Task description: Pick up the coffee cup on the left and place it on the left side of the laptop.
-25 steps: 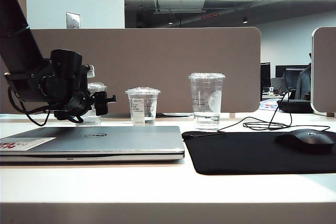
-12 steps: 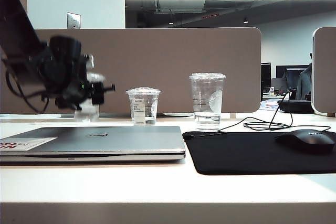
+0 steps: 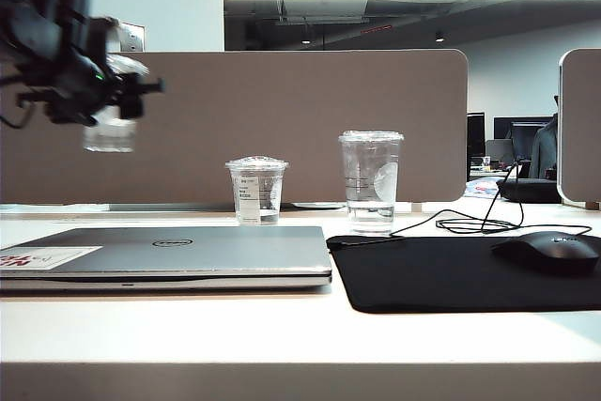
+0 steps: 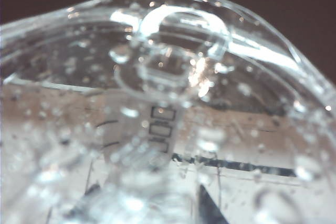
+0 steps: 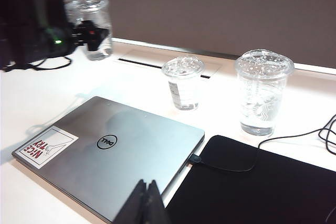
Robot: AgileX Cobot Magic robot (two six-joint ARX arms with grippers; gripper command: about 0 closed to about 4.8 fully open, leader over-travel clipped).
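Note:
The coffee cup [image 3: 110,131], a clear lidded plastic cup, hangs in the air well above the table at the far left, above the laptop's left end. My left gripper [image 3: 117,91] is shut on its upper part. Seen from the right wrist, the same cup [image 5: 96,30] sits between the left gripper's dark fingers [image 5: 89,31]. In the left wrist view the cup's domed lid [image 4: 168,77] fills the picture. The silver-grey laptop [image 3: 169,253] lies closed on the table. My right gripper [image 5: 147,195] is shut and empty in front of the laptop.
A shorter cup with a white label [image 3: 255,190] and a taller clear cup [image 3: 370,180] stand behind the laptop. A black mouse mat [image 3: 451,274] with a mouse [image 3: 549,251] and a cable [image 3: 470,223] lies to the right. A beige partition [image 3: 300,110] closes the back.
My left gripper has lifted the coffee cup off the table, rising and drawing left. The right arm has kept still.

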